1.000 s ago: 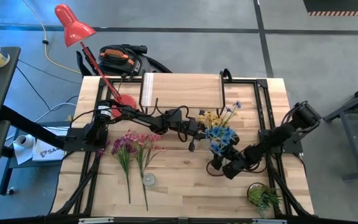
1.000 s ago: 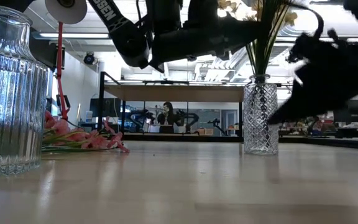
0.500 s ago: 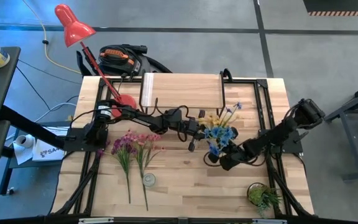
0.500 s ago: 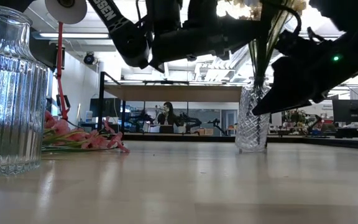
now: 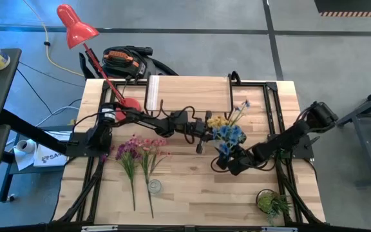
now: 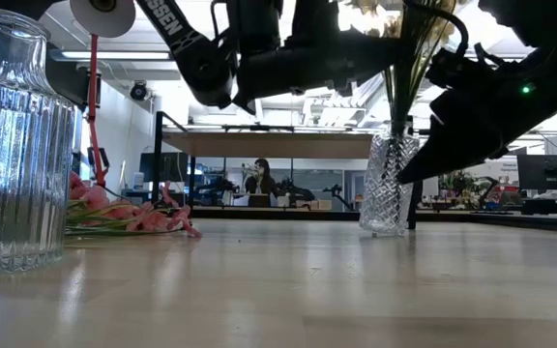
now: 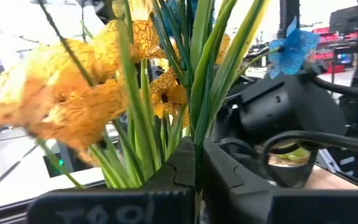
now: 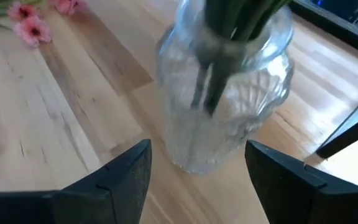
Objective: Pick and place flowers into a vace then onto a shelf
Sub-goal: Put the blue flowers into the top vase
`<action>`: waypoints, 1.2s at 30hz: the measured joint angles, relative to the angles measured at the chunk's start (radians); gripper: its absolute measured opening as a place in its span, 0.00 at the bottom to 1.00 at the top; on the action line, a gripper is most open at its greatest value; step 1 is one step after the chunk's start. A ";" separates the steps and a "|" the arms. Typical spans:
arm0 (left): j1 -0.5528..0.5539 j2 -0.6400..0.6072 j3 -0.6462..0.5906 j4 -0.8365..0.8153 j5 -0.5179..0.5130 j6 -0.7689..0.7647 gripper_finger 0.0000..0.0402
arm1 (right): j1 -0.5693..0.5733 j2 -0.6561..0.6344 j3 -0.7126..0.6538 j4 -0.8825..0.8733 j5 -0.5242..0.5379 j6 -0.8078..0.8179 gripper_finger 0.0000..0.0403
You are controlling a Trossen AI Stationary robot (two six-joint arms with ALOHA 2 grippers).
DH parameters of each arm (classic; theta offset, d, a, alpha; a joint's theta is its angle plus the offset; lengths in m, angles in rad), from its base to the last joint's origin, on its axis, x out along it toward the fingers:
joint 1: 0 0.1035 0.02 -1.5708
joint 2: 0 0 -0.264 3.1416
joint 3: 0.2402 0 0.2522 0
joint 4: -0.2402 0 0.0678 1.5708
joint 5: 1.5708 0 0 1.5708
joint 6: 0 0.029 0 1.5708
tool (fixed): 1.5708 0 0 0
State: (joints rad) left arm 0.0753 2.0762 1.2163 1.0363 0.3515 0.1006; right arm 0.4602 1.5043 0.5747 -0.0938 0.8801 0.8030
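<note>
A cut-glass vase (image 6: 387,184) stands tilted near the table's middle, with yellow and blue flowers (image 5: 227,132) sticking out of its neck. My left gripper (image 7: 196,163) reaches in from the left above the vase and is shut on the flowers' green stems. My right gripper (image 8: 197,160) is open and low, with its fingers on either side of the vase's base (image 8: 197,158); I cannot tell whether they touch it. The purple and pink flowers (image 5: 139,151) lie flat on the table's left half. The shelf (image 5: 189,93) stands at the far edge. My left gripper pinches the bundled green stems (image 7: 194,134) between its two fingers, below the yellow blooms and above the vase's neck. It comes level from the table's left, with its fingers across the stems. The stems stand nearly upright with their lower ends inside the tilted vase.
A ribbed glass jar (image 6: 13,145) stands near the front edge, seen as a small round rim (image 5: 154,186) in the high view. A potted plant (image 5: 272,203) sits at the near right corner. A red lamp (image 5: 76,26) leans over the far left corner.
My right gripper has moved slightly up and toward the table's far side. The vase has slid toward the left and tipped from upright to tilted, while my left gripper has kept hold of the stems.
</note>
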 joint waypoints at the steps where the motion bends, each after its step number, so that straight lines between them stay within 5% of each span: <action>1: 0.005 0.000 0.000 0.001 0.000 -0.008 0.10 | 0.000 -0.005 0.000 -0.012 -0.012 0.000 0.62; 11: 0.017 0.000 0.000 0.018 -0.023 -0.053 0.11 | -0.018 -0.093 0.000 -0.113 0.005 0.045 0.64; 19: 0.025 0.000 0.000 0.018 -0.061 -0.063 0.13 | -0.066 -0.081 0.000 -0.126 -0.029 0.075 0.78; 26: 0.052 0.000 0.000 0.016 -0.055 -0.106 0.12 | -0.104 -0.076 0.000 -0.005 -0.019 -0.038 0.88; 36: 0.063 -0.002 0.000 -0.024 -0.043 -0.109 0.12 | -0.180 -0.036 0.000 0.048 -0.018 -0.071 0.89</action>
State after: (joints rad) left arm 0.1382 2.0747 1.2167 1.0126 0.3088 -0.0086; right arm 0.2801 1.4685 0.5751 -0.0459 0.8622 0.7319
